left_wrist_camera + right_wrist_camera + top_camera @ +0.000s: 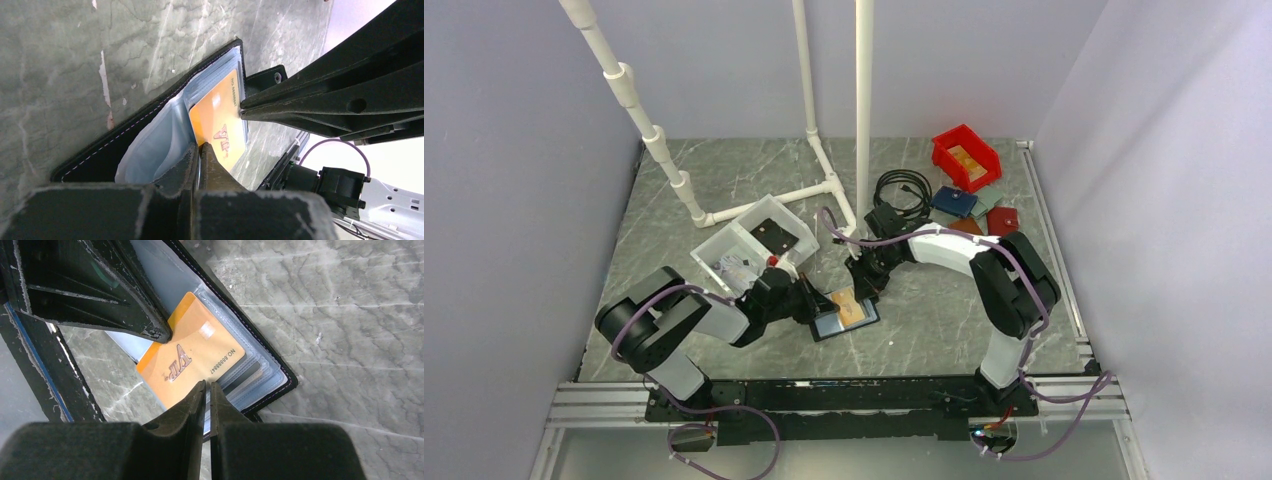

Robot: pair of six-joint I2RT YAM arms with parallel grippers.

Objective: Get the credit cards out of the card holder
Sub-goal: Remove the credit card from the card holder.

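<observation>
The left gripper point(201, 146) lies low over the grey-green marbled table point(944, 320), just beyond the arm bases. Its two fingers are pressed fully together. Their tips meet at the near long edge of the gold card point(200, 355), where that edge borders a pale clear sleeve point(150, 150). I cannot tell whether they pinch the card or the sleeve.

The card holder point(130, 140) lies open and flat on the table between the two grippers, its black stitched border showing around the clear pockets. The gold card, printed with "VIP" and a number, rests on the right-hand panel. It is tilted across the pockets.

The right gripper point(207, 385) comes in from the opposite side. Its fingers are just opening, with a thin slit between them at the card's long edge. The two grippers face each other across the card, tips near but apart.

Farther back and to the left stands a white plastic bin point(742, 232). To the right of that lies a coiled black cable point(904, 188), then a dark blue wallet point(953, 201) and a reddish wallet point(1003, 220). Beyond them sits a red bin point(944, 152). A white pipe frame point(829, 185) rises from the far part of the table.
</observation>
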